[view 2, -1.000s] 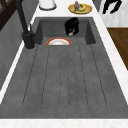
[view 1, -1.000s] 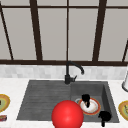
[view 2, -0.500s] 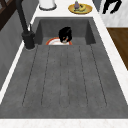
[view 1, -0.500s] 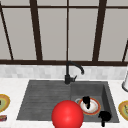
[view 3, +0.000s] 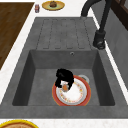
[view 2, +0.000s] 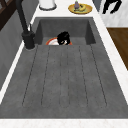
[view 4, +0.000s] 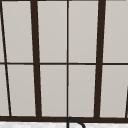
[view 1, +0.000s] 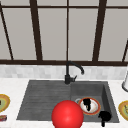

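The left hand [view 1: 86,103] hovers over the plate [view 1: 95,107] in the sink basin [view 3: 40,82], fingers curled round a small orange bit; keep it centred above the plate. I can't tell the right hand's [view 1: 104,117] fingers, out in front of the counter.

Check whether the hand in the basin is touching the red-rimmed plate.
Not touching yet, it appears. In the right side view the left hand lies over the plate, fingers curled round a small orange thing held above it. The front view shows the same overlap.

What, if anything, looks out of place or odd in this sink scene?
A large red ball floats near the camera in the front view, odd among the dishes. In the basin, the left hand hovers over a red-rimmed plate lying flat. The right hand hovers out in front of the counter.
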### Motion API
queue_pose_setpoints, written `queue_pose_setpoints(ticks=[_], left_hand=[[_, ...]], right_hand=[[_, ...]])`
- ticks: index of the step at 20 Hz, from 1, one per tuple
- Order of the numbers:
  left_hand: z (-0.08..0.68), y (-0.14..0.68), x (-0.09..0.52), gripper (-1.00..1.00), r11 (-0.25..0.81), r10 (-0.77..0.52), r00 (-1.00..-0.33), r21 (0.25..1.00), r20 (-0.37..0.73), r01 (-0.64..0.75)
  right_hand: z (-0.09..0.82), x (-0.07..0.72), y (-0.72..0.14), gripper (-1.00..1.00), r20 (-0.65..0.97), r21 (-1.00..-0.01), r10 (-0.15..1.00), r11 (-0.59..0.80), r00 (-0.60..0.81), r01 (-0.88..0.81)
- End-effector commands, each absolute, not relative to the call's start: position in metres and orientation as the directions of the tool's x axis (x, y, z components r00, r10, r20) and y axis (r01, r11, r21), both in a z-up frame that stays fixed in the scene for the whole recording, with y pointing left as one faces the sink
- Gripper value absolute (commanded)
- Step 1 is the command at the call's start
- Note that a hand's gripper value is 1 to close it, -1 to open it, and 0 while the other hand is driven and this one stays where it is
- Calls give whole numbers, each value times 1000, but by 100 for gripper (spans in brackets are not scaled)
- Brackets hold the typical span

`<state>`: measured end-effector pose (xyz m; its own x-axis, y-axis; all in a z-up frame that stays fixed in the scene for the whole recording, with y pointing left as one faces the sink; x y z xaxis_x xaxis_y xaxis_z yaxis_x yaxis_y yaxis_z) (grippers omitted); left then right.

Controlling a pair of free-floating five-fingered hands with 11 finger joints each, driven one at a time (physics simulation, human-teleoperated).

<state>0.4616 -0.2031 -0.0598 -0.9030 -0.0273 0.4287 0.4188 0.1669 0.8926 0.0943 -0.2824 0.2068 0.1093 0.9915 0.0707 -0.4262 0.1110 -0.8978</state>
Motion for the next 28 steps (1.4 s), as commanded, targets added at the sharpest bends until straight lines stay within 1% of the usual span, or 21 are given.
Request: queue_pose_setpoints(ticks=[1, 3, 5, 7, 8, 9, 10, 11, 12, 18, 21, 24, 28], left_hand=[[-77, -203, 482, 100, 124, 22, -903, 896, 428, 427], [-65, -195, 497, 100, 137, 20, -882, 872, 471, 470], [-63, -194, 506, 100, 128, 44, -849, 839, 527, 528], [-70, -198, 497, 100, 106, 76, -821, 814, 566, 572], [-59, -197, 490, 100, 130, 66, -827, 817, 558, 562], [-52, -197, 487, -100, 152, 44, -835, 823, 548, 548], [-29, -190, 490, -100, 179, -16, -859, 847, 511, 501], [-14, -189, 492, -100, 174, -30, -882, 871, 471, 459], [-6, -186, 493, -100, 169, -28, -889, 879, 457, 446], [32, -162, 490, -100, 153, -13, -903, 894, 429, 422], [44, -144, 484, -100, 163, 5, -918, 905, 397, 392], [51, -131, 474, -100, 141, 16, -918, 908, 397, 395], [66, -112, 466, -100, 172, 19, -926, 911, 378, 375]], right_hand=[[207, 94, -282, 0, 71, -898, 991, 111, 109, -426], [207, 94, -282, 0, 71, -898, 991, 111, 109, -426], [207, 94, -282, 0, 71, -898, 991, 111, 109, -426], [207, 94, -282, 0, 71, -898, 991, 111, 109, -426], [207, 94, -282, 0, 71, -898, 991, 111, 109, -426], [207, 94, -282, 0, 71, -898, 991, 111, 109, -426], [207, 94, -282, 0, 71, -898, 991, 111, 109, -426], [207, 94, -282, 0, 71, -898, 991, 111, 109, -426], [207, 94, -282, 0, 71, -898, 991, 111, 109, -426], [207, 94, -282, 0, 71, -898, 991, 111, 109, -426], [207, 94, -282, 0, 71, -898, 991, 111, 109, -426], [207, 94, -282, 0, 71, -898, 991, 111, 109, -426], [207, 94, -282, 0, 71, -898, 991, 111, 109, -426]])
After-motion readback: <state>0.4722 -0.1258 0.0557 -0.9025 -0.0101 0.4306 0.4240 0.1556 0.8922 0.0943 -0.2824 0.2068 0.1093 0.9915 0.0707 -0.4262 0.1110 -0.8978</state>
